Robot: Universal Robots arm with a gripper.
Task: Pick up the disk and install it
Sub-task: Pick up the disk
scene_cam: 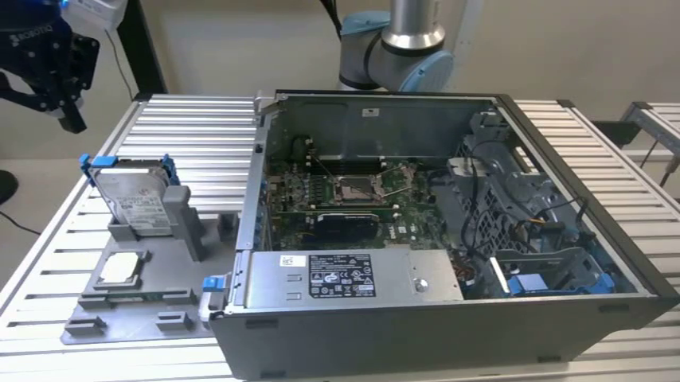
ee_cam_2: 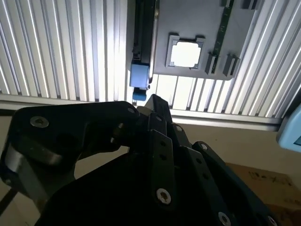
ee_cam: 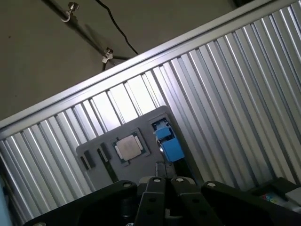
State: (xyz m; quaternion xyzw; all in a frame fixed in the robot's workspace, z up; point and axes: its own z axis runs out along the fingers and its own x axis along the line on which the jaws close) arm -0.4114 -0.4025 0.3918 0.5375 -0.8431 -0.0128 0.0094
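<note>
The disk (scene_cam: 133, 195) stands on edge in a slot of the grey holder tray (scene_cam: 138, 312), at the exterior view's left, with a blue bracket around it. My gripper (scene_cam: 72, 121) hangs high above and beyond the disk, clear of it, shut and holding nothing. In both wrist views the black fingers come together to a single tip, in the second wrist view (ee_cam_2: 149, 100) and the first wrist view (ee_cam: 165, 179). Far below that tip the disk (ee_cam_2: 143, 37) shows edge-on, with its blue bracket end (ee_cam: 168, 141) pointing toward me.
A square silver CPU chip (scene_cam: 120, 269) lies flat in the tray beside the disk. The open computer case (scene_cam: 595, 239) stands to the exterior view's right, with a grey box (scene_cam: 351, 274) along its front and a blue-tabbed bay (scene_cam: 531, 282). The slatted table's edge (ee_cam_2: 94, 102) lies below me.
</note>
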